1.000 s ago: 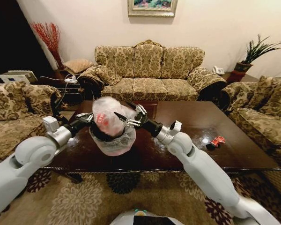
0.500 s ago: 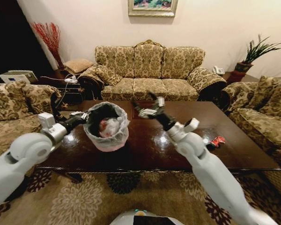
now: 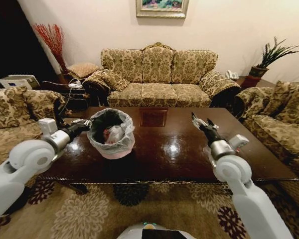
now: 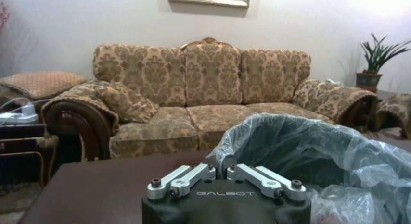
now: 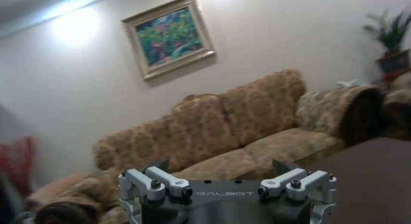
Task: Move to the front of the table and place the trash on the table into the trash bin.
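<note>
Risk: my left gripper (image 3: 84, 124) was clenched on the trash bin's (image 3: 111, 133) liner rim, and a slip could tip it on the table (image 3: 179, 149) | trash (image 3: 113, 133) sat inside, probably 2 pieces | my right gripper (image 3: 202, 122) hung spread and empty over the table's right half.

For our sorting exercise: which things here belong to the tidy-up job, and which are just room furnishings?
Job:
- table
- trash bin, on the table, trash inside
- left gripper, shut on the bin's rim
- right gripper, jaws open, raised over the table

Furnishings:
- sofa
- framed painting
- potted plant
- red twigs
</note>
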Motion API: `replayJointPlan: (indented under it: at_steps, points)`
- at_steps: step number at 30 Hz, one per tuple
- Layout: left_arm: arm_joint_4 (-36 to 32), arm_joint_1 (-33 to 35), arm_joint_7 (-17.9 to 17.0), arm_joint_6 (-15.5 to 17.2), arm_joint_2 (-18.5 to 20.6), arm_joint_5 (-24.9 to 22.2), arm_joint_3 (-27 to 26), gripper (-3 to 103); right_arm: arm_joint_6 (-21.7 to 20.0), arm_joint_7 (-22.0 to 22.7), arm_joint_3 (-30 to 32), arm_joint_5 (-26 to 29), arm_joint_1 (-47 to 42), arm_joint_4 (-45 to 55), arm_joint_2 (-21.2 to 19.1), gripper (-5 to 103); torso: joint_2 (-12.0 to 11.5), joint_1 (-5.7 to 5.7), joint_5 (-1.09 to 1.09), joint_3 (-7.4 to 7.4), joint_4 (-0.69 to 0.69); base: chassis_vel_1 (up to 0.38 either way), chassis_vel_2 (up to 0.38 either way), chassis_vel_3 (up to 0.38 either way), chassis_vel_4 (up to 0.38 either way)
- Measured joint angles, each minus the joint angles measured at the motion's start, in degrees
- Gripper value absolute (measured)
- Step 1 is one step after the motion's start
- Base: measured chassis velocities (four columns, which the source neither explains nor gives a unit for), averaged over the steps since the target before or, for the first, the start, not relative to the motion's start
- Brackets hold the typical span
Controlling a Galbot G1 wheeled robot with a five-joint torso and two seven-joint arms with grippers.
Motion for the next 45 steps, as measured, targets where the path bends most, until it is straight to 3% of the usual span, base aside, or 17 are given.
replayJointPlan:
  at_steps: [9,11,17,19,21,25,29,34,41,43,45]
  points:
    - [-1.2,0.0,1.0,-0.3,-0.4,0.2,0.3,3,2.1,1.4,2.5,-2.1,-1.1,-5.7,2.2,100,0.0,0.0,-0.01,0.0,0.0,-0.185,-0.187,0.18,0.165]
    - [-1.6,0.0,1.4,-0.5,-0.6,0.2,0.5,3,2.6,4.2,1.7,-1.2,-1.1,-6.9,3.0,100,0.0,0.0,0.06,0.01,0.0,-0.261,-0.272,0.261,0.274]
    - [-2.0,0.0,2.1,-0.5,-0.8,0.7,0.9,3,3.0,10.9,-1.2,-0.7,-0.1,-9.7,4.6,100,0.0,0.0,-0.01,0.01,-0.03,-0.274,-0.275,0.25,0.256]
    - [-2.3,0.1,2.2,-0.5,-0.8,0.7,0.9,3,3.1,14.7,-2.7,-0.7,0.7,-11.0,5.8,100,0.0,0.01,0.1,0.01,-0.04,-0.157,-0.157,0.099,0.14]
    - [-2.3,0.2,2.2,-0.5,-0.8,0.7,0.9,3,3.1,17.6,-3.8,-0.7,1.3,-12.2,6.6,100,0.0,0.01,0.06,0.01,-0.05,-0.02,-0.046,0.031,0.009]
    - [-2.2,0.1,2.2,-0.6,-1.2,1.0,1.1,3,2.5,19.2,-4.8,2.3,2.3,-15.0,7.2,100,0.0,0.0,-0.09,0.01,0.0,0.0,0.0,0.0,0.0]
    - [-2.4,-0.1,2.2,-0.6,-1.8,1.4,2.0,3,2.0,19.0,-6.3,4.0,4.9,-20.4,7.3,100,0.0,0.0,-0.05,0.0,0.07,0.06,0.054,-0.016,-0.014]
    - [-2.6,0.1,2.6,-0.7,-2.3,2.0,2.2,3,2.4,18.1,-7.5,3.7,7.7,-27.9,6.9,100,0.0,0.01,0.08,0.01,-0.01,0.022,0.008,0.004,-0.001]
    - [-2.5,0.3,2.9,-0.7,-2.7,2.3,1.9,3,2.4,17.2,-8.5,4.8,9.7,-32.1,6.5,100,0.0,0.01,-0.02,0.01,-0.02,-0.004,-0.007,-0.001,0.0]
    - [-2.6,0.1,2.8,-0.8,-2.7,2.7,2.2,3,2.4,16.8,-9.3,5.7,11.4,-34.1,6.4,98,0.0,0.0,-0.05,0.0,0.01,0.0,0.0,0.0,0.0]
    - [-2.6,0.1,2.9,-0.8,-2.7,2.9,2.2,3,2.3,16.2,-9.6,5.9,11.8,-34.3,6.4,88,0.0,0.0,-0.02,0.0,0.0,0.0,0.0,0.0,0.0]
